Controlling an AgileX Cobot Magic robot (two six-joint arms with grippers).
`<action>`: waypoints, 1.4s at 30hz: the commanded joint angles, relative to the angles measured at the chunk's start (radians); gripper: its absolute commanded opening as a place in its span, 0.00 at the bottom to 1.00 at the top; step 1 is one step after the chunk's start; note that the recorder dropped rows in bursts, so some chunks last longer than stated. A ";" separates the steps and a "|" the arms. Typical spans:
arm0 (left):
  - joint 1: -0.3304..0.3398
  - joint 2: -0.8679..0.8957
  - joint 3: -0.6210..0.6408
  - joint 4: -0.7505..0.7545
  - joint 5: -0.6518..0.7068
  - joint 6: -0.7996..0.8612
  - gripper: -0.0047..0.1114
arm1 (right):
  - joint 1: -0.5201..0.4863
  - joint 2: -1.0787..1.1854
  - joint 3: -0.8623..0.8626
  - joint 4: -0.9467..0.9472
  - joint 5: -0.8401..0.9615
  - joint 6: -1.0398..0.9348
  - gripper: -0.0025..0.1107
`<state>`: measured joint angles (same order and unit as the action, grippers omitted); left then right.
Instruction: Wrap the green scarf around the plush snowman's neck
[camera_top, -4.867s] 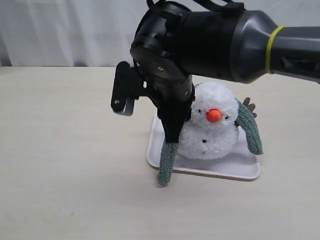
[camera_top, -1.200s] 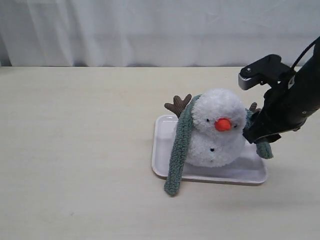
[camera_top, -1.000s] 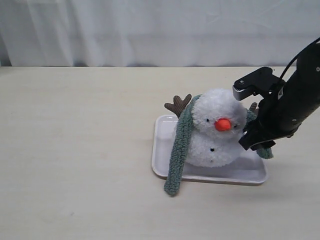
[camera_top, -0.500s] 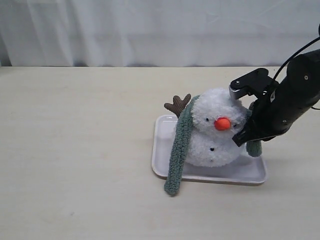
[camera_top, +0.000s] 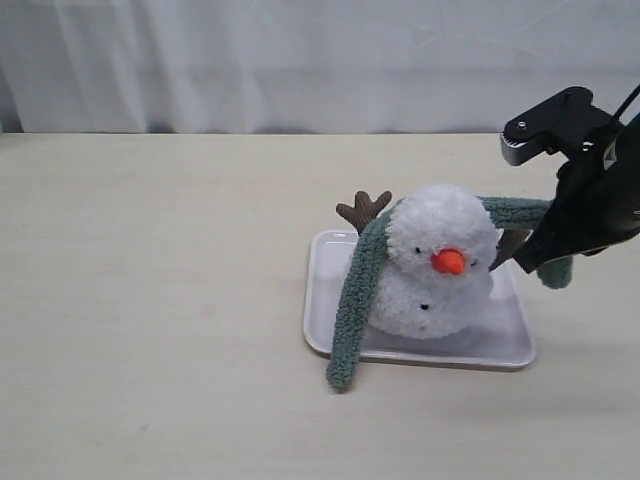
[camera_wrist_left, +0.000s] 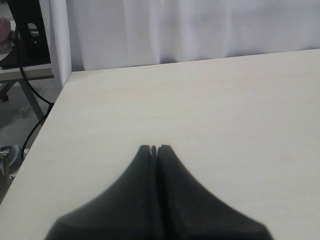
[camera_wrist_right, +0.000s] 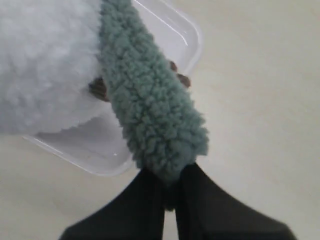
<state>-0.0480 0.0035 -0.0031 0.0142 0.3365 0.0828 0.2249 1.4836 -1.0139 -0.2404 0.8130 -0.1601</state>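
The plush snowman (camera_top: 436, 270) sits on a white tray (camera_top: 323, 290), orange nose facing front, one brown twig arm (camera_top: 362, 210) sticking up behind it. The green scarf (camera_top: 352, 300) lies over the back of its neck; one end hangs down past the tray's front edge onto the table. The other end (camera_wrist_right: 160, 120) is stretched out sideways to the right, pinched in my right gripper (camera_top: 545, 262) (camera_wrist_right: 170, 172), which is shut on it and held above the table beside the tray. My left gripper (camera_wrist_left: 155, 148) is shut with nothing in it, over bare table, and does not show in the exterior view.
A white curtain (camera_top: 300, 60) hangs behind the table's far edge. In the left wrist view the table's edge (camera_wrist_left: 47, 130) drops off to a floor with a cable and a stand.
My right gripper has pulled its scarf end up and out to the right, away from the snowman. The snowman has tipped forward slightly. Earlier, the left arm was already outside the exterior view.
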 joint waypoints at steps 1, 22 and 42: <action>0.003 -0.004 0.003 -0.001 -0.013 -0.005 0.04 | -0.002 -0.036 0.001 -0.091 0.024 0.071 0.06; 0.003 -0.004 0.003 -0.001 -0.013 -0.005 0.04 | -0.002 0.112 0.052 0.342 0.180 -0.070 0.06; 0.003 -0.004 0.003 -0.001 -0.013 -0.005 0.04 | -0.002 0.253 0.028 0.547 0.168 -0.251 0.51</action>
<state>-0.0480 0.0035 -0.0031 0.0142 0.3365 0.0828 0.2249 1.7310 -0.9758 0.3130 0.9339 -0.4062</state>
